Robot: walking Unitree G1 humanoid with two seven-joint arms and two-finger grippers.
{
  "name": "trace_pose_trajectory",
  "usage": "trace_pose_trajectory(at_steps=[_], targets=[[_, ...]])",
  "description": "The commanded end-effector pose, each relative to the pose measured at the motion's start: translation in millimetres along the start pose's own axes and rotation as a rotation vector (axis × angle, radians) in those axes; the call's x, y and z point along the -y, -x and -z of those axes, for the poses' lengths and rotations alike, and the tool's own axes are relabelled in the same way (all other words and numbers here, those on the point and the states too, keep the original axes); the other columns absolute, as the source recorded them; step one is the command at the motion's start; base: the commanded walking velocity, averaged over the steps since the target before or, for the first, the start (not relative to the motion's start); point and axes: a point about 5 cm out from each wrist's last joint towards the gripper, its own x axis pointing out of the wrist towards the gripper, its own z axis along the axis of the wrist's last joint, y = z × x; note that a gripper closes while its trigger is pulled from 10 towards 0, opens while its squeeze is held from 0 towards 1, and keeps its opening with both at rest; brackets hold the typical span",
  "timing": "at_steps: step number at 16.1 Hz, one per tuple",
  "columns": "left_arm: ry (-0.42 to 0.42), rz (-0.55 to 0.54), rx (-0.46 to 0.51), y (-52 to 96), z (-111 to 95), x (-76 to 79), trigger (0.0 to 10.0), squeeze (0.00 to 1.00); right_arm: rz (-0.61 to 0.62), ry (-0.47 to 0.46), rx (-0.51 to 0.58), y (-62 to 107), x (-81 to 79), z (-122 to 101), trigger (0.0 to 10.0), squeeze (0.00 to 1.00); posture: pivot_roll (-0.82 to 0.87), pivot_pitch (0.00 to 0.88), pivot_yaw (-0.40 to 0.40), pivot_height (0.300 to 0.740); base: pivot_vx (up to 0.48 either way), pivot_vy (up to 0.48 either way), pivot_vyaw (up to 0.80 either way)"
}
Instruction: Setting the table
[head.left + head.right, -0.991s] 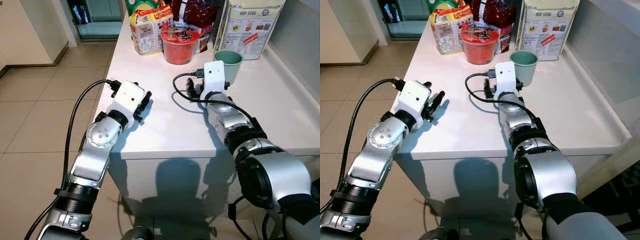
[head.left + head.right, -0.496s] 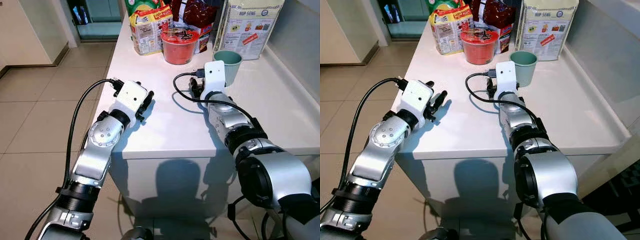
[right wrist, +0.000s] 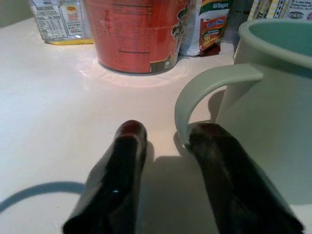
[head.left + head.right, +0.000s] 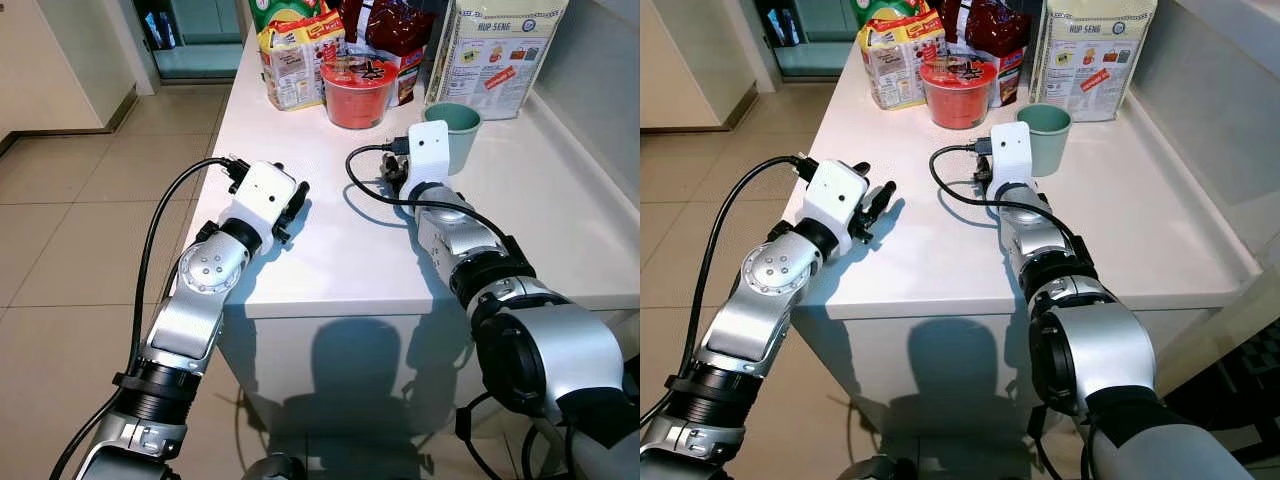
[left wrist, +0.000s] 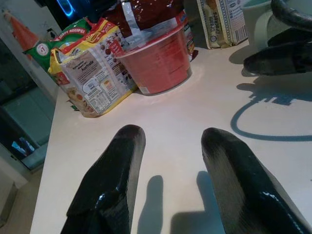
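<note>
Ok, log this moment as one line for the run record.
right gripper: open, at green mug handle | left gripper: open, over white table | mug not lifted

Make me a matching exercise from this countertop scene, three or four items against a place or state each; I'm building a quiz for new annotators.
Column 1:
1. green mug
2. red noodle cup
3. left gripper
4. big white bag

Column 2:
A. open, holding nothing, near the counter's left edge
B. behind the mug, at the back
C. its handle just ahead of the right gripper
D. between a yellow packet and a dark red packet

Pairs: 1-C, 2-D, 3-A, 4-B
</note>
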Motion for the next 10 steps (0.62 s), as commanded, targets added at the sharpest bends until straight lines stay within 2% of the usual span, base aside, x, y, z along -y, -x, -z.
trace_pose_trajectory(at_steps=[1, 8, 9, 10], targets=[[-0.012, 0.015, 0.01, -2.4, -2.7, 1.2, 10.0, 0.0, -0.005, -0.013, 0.068, -2.8, 1.5, -19.4, 0.0, 0.0, 0.18, 0.089, 0.047, 0.74, 0.0, 0.0, 0.0], [-0.004, 0.022, 0.035, -6.5, -7.6, 3.4, 10.0, 0.0, -0.075, -0.058, 0.176, 2.1, 3.9, -27.1, 0.0, 0.0, 0.14, 0.08, 0.045, 0.74, 0.0, 0.0, 0.0], [-0.001, 0.025, 0.037, -7.5, -7.8, 4.2, 10.0, 0.0, -0.084, -0.031, 0.166, 2.9, 1.1, -24.5, 6.2, 0.0, 0.13, 0.077, 0.047, 0.74, 0.0, 0.0, 0.0], [0.001, 0.03, 0.04, -8.8, -8.0, 5.7, 10.0, 0.0, -0.097, -0.013, 0.168, 3.5, -1.3, -23.7, 10.0, 0.0, 0.12, 0.075, 0.047, 0.74, 0.0, 0.0, 0.0]])
